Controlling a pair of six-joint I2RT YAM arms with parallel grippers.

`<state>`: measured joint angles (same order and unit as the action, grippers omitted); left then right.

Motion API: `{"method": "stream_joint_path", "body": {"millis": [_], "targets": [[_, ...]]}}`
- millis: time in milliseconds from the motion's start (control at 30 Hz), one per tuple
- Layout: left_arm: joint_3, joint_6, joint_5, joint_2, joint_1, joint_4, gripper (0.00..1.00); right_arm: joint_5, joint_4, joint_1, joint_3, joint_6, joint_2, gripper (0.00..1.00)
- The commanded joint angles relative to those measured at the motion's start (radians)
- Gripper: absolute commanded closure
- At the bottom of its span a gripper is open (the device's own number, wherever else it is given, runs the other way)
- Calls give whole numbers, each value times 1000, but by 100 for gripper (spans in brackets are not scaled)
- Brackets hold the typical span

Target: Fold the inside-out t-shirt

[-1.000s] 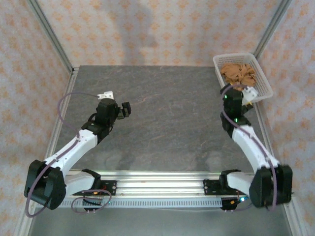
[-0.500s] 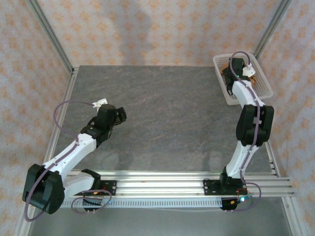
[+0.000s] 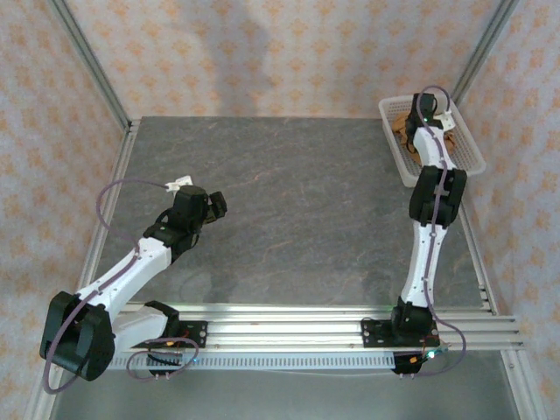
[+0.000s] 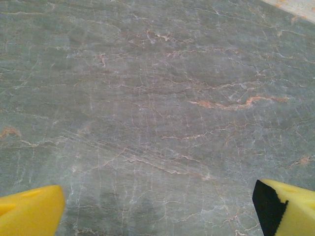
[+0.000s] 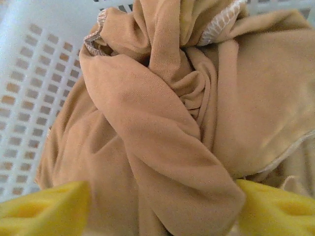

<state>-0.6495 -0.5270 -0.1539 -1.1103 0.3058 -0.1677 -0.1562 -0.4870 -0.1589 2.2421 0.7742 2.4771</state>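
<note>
Reaching forward from where it had crouched short of the basket a second before, the right arm stretched straight out to the table's far right corner, its wrist over the white basket (image 3: 473, 150). We saw the right gripper (image 5: 162, 212) pushed down into the inside-out t-shirt (image 5: 162, 123), one yellow pad low on each side of the wrist view and a thick twisted roll of tan cloth lying between them. That roll touched the pad on the right of that view. Whether the fingers had truly clamped on the cloth or merely straddled it, we could not tell.

The shirt lay bunched in the basket, crumpled rather than spread, with white-stitched seams showing along its upper folds and a pale hem running at the right. Around it the basket's slotted white wall rose at the left and across the top of the wrist view. From above, tan cloth showed on both sides of the wrist inside the basket.

Across the table, the left gripper (image 4: 157, 211) had shifted little. It hung released, its yellow pads spread wide, above the grey veined table (image 4: 157, 98), well apart from the basket.
</note>
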Motion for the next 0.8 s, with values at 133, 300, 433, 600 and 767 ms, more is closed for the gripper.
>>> {"method": "stream_joint_path", "body": {"millis": [133,300,433,600,767], "targets": [[-10,-13,24,-14,-4,15,2,21,-60,-8,48,17,-41,100],[-7,-13,29,23,-4,4,3,80,-32,3,-54,21,-249,100],[11,-19,13,78,-4,-2,3,89,-7,46,-169,4,-443,100],[43,-40,-38,123,-4,-2,3,26,95,113,-357,-20,-697,100],[61,-63,-104,157,-5,-16,2,-16,142,152,-415,-49,-864,100]]}}
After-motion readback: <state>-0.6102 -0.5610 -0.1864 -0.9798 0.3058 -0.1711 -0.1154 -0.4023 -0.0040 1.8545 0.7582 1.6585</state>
